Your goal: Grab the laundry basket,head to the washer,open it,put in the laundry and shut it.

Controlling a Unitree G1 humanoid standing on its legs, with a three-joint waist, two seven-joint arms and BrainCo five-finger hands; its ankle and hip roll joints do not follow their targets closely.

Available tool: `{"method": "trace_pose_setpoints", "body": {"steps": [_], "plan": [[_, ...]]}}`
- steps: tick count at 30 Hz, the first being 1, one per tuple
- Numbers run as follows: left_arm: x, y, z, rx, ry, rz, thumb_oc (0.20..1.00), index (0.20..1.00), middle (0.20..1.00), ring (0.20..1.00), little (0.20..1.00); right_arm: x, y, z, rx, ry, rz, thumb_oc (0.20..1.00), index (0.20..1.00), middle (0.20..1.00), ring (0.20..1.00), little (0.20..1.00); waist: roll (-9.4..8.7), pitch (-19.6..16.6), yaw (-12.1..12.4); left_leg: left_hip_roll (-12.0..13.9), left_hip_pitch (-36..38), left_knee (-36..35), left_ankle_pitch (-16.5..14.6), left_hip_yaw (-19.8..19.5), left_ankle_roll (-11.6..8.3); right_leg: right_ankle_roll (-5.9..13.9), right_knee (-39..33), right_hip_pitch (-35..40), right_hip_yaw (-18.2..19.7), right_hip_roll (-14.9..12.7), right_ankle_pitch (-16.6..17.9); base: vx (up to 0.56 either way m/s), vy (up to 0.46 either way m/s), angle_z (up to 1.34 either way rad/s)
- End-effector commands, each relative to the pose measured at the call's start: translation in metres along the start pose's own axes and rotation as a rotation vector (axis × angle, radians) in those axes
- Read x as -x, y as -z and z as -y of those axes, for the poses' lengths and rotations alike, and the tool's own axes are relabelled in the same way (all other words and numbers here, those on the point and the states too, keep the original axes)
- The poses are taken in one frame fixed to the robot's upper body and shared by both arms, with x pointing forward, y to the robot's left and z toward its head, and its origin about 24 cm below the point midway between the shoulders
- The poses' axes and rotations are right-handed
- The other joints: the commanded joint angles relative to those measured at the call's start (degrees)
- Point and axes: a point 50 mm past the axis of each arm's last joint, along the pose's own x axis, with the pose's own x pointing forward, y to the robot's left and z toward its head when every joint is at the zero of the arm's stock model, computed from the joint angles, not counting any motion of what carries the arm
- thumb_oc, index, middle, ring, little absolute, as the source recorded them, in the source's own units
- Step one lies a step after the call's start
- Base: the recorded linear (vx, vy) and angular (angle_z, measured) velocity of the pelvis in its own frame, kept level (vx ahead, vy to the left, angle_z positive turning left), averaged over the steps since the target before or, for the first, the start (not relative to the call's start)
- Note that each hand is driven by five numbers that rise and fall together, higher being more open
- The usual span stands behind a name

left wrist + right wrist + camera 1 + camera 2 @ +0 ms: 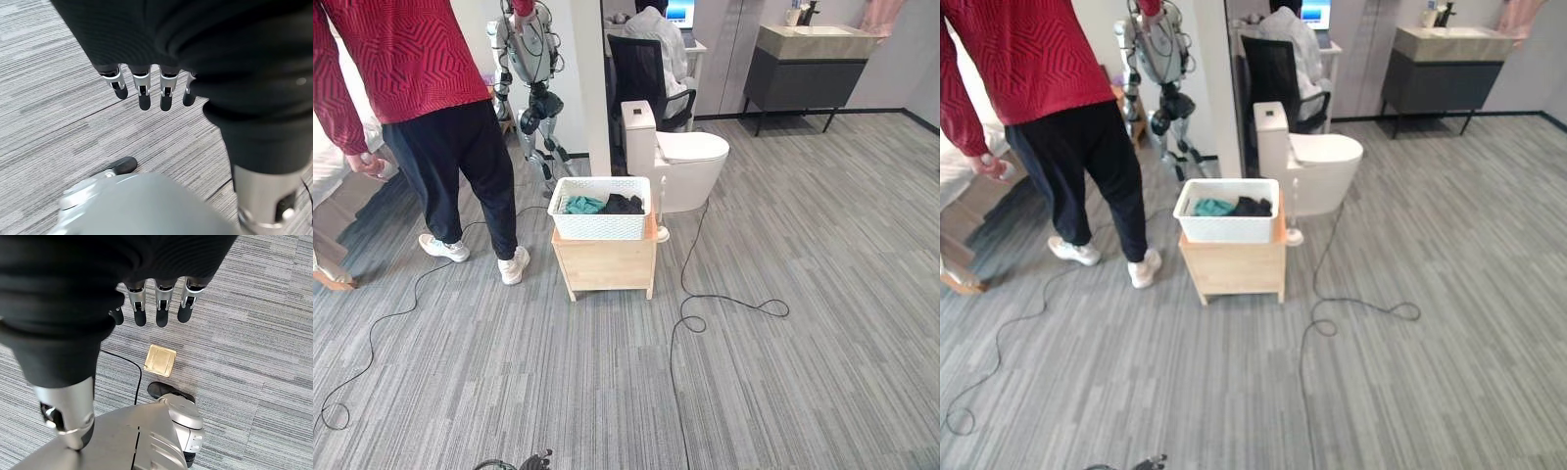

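Atop a low wooden stand (605,262) at twelve o'clock sits the white lattice laundry basket (599,209), likely light, rigid, best gripped by opposite rims, while left hand (146,88) and right hand (156,303) hang slack, empty.

Even, bright indoor light is filling the room. Soft shadows are falling beneath the wooden stand (605,262) at frame centre. Close dark wrist covers are appearing blurred; carpet (783,392) is staying sharp.
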Motion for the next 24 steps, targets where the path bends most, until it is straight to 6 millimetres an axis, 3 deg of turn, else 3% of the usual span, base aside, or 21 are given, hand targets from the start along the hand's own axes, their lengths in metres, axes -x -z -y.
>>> {"method": "trace_pose_setpoints", "body": {"steps": [1, 24], "plan": [[-0.0005, -0.0101, -0.0184, 0.005, -0.062, 0.036, 1.000, 1.000, 1.000, 1.000, 1.000, -0.0011, 0.0001, -0.0120, 0.020, -0.039, 0.007, 1.000, 1.000, 1.000, 1.000, 1.000, -3.11, -0.9, 1.2, -1.4, 0.1, 0.8, -2.6, -1.7, -0.21, 4.97, -5.2, 0.5, -2.7, -4.0, 5.7, 0.00, 0.000, 0.00], [-0.0006, -0.0063, -0.0145, 0.029, -0.056, 0.019, 1.000, 1.000, 1.000, 1.000, 1.000, -0.0012, -0.0003, -0.0141, 0.016, -0.040, 0.014, 1.000, 1.000, 1.000, 1.000, 1.000, -3.25, -1.3, 1.2, -0.2, 0.2, 0.2, -2.2, -0.8, -1.33, 4.75, -7.1, 0.7, -2.3, -3.4, 6.1, 0.00, -0.003, -0.01]]}}
